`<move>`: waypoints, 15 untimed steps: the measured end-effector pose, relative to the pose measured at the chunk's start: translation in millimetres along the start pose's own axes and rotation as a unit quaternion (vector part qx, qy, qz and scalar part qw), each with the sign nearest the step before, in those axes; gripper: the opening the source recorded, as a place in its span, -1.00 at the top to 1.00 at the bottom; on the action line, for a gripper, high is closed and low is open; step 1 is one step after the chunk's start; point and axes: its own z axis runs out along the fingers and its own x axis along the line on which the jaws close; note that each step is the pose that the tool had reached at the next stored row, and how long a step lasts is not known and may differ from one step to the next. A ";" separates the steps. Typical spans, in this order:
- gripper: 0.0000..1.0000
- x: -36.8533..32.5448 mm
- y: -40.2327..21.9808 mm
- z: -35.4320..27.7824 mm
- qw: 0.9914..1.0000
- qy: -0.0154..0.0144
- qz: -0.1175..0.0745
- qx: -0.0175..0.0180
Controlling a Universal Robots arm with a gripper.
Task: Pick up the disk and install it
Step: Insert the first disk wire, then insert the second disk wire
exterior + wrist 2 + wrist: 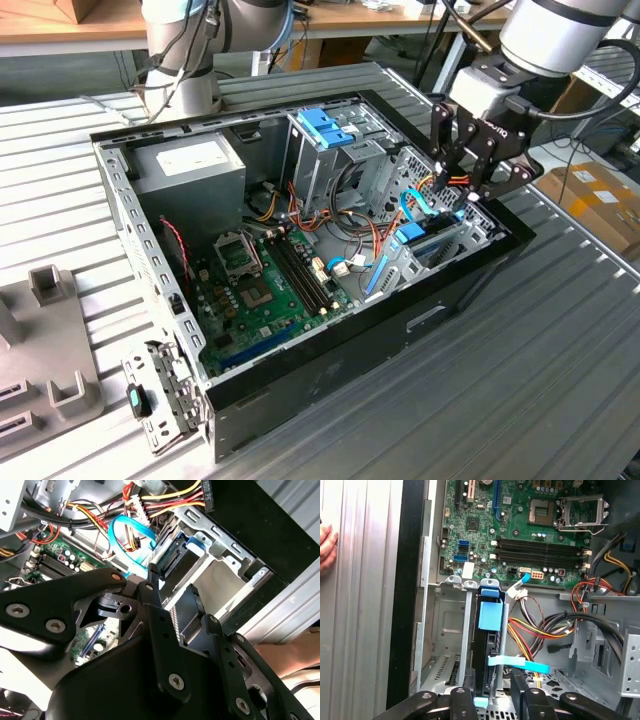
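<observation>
On the ribbed metal desk (560,330), exterior view: open computer case (350,350), pincer (460,188) above its drive bay (478,228), cardboard box (595,195) beyond. First wrist view: disk (487,650) upright in the bay slot, lower end hidden by the pincer; whether it grips cannot be told. Second wrist view: pincer linkage covers much of the bay.

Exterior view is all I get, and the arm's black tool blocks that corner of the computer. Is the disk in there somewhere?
Observer: Yes. In the first wrist view the disk stands on edge in a slot of the metal bay, directly ahead of the tool.
Operator: Is anything close to it?
Observer: A flat light-blue cable stretches sideways from the disk's edge.
Operator: Is anybody nearby?
Observer: A hand is over the ribbed table, just outside the case.
</observation>
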 end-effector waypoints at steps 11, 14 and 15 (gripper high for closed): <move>0.17 -1.2 -1.2 0.1 1.000 0.000 0.002 0.000; 0.17 -1.4 -1.4 0.1 1.000 0.000 0.002 0.000; 0.17 -1.6 -1.4 0.1 1.000 0.000 0.002 0.000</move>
